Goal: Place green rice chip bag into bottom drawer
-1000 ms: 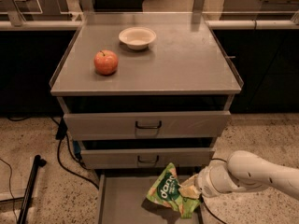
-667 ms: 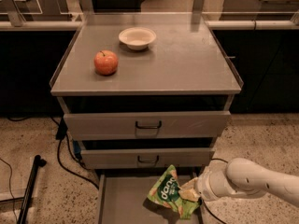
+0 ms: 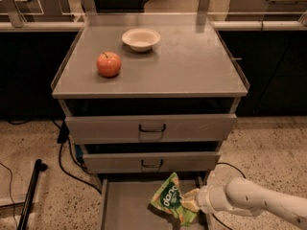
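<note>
The green rice chip bag [image 3: 171, 200] is a crinkly light-green bag with a dark-green patch and white lettering. It sits tilted over the right part of the open bottom drawer [image 3: 124, 205], a shallow grey tray pulled out under two closed drawers. My gripper [image 3: 191, 201] comes in from the lower right on a white arm and is shut on the bag's right edge. I cannot tell whether the bag rests on the drawer floor or hangs just above it.
A grey cabinet top [image 3: 192, 71] bears a red apple [image 3: 109, 63] and a white bowl [image 3: 141, 38]. The two upper drawers [image 3: 151, 127] have dark handles. Black cables [image 3: 64, 164] and a black pole [image 3: 29, 195] lie on the speckled floor at the left.
The arm has drawn slightly left and lower, and the bag has shifted a little with it, staying over the right side of the bottom drawer.
</note>
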Motion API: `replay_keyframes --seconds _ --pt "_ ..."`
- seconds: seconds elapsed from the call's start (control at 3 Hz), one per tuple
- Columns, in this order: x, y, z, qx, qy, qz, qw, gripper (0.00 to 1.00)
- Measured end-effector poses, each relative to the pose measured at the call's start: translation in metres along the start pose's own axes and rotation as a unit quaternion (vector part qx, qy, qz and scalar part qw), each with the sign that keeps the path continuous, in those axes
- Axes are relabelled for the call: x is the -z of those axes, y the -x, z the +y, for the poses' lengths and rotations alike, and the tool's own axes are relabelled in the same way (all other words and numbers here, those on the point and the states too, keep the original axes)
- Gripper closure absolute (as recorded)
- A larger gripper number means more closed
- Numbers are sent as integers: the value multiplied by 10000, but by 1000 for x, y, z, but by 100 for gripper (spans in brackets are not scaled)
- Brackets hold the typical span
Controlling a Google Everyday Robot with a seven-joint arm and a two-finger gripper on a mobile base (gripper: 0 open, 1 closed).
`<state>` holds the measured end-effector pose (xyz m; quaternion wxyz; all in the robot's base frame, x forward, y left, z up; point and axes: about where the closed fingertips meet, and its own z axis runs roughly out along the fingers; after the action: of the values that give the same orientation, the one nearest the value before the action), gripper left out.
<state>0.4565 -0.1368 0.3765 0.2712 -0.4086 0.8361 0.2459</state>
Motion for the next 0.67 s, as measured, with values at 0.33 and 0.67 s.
replay_keyframes --seconds 0.33,0.67 --pt "-24 -18 -5 96 40 62 9999 100" --pt "-55 -38 -21 147 -13 298 9994 100"
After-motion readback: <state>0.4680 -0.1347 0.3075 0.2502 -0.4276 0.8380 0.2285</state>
